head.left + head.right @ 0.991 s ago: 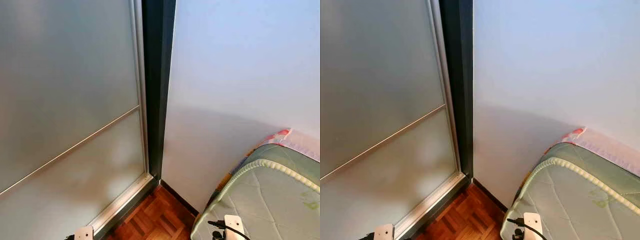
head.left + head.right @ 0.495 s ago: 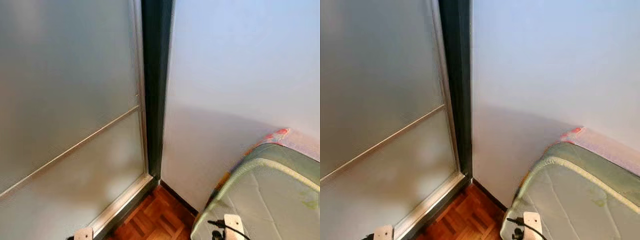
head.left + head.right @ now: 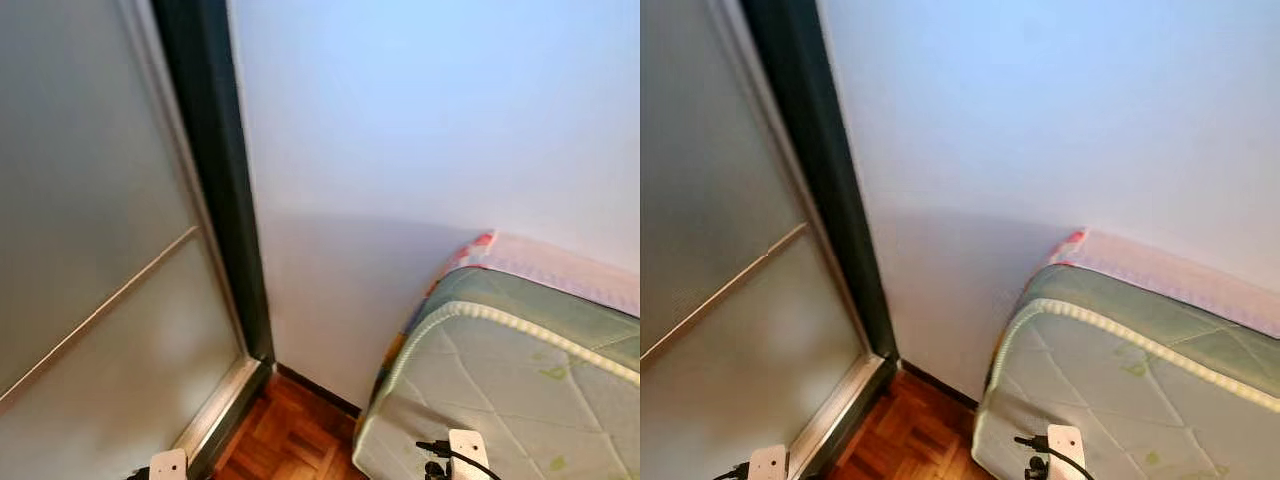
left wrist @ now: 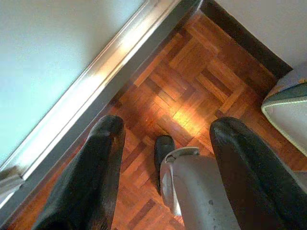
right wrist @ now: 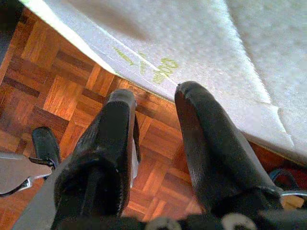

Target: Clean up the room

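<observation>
I face a room corner where a frosted sliding door (image 3: 80,250) meets a white wall (image 3: 420,150). A pale green quilted mattress (image 3: 520,380) lies low on the right, with a pink patterned sheet along its far edge. Both arms hang low. My left gripper (image 4: 168,127) is open over the parquet floor (image 4: 192,81), nothing between its fingers. My right gripper (image 5: 156,93) is open too, hanging over the mattress edge (image 5: 201,43) and holding nothing.
The door's metal floor track (image 4: 96,81) and a dark skirting board (image 4: 244,43) border a narrow strip of parquet (image 3: 290,440) between door and mattress. My own grey leg (image 4: 201,191) and black foot (image 4: 164,146) stand on that strip.
The whole picture has shifted: the camera has turned to the right, so the door sits further left and more of the mattress shows. Nothing in the room has moved.
</observation>
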`<state>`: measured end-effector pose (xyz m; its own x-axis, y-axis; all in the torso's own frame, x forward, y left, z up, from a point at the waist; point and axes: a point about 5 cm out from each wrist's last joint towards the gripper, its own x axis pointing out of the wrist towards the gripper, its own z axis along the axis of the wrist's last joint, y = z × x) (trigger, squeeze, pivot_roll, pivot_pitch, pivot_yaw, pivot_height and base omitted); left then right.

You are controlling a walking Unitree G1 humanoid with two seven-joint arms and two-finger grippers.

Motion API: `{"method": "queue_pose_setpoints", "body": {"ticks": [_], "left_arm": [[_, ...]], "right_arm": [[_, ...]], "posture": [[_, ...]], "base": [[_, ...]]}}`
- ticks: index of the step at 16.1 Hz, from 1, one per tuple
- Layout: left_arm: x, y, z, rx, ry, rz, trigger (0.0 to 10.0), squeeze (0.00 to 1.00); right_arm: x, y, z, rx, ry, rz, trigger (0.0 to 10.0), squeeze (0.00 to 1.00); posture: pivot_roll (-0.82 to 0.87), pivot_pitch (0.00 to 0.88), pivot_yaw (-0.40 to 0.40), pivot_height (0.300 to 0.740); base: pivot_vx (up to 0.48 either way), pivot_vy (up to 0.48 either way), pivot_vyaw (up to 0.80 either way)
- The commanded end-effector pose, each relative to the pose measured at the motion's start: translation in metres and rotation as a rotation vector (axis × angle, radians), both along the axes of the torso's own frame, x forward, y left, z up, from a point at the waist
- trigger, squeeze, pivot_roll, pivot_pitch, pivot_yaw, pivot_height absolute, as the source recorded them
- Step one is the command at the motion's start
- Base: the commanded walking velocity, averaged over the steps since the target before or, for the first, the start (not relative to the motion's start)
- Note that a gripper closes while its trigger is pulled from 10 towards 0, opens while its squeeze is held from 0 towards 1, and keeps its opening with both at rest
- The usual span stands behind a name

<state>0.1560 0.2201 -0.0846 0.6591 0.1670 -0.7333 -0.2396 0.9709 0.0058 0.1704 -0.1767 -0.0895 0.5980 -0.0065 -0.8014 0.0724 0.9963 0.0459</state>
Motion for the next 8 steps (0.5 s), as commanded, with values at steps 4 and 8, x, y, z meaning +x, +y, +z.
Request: {"method": "queue_pose_setpoints", "body": {"ticks": [4, 8], "left_arm": [[0.0812, -0.0406, 0.0323, -0.047, -0.084, -0.217, 10.0, 0.0], [0.0813, -0.0407, 0.0326, -0.05, -0.086, -0.222, 10.0, 0.0]], "right_arm": [[0.0321, -0.017, 0.0161, 0.046, -0.033, -0.08, 10.0, 0.0], [0.032, -0.0172, 0.016, 0.045, -0.029, -0.086, 10.0, 0.0]], "posture": [[0.05, 0.0, -0.054, 0.74], [0.05, 0.0, -0.051, 0.74]], "base": [[0.0, 0.0, -0.78], [0.0, 0.0, -0.78]]}}
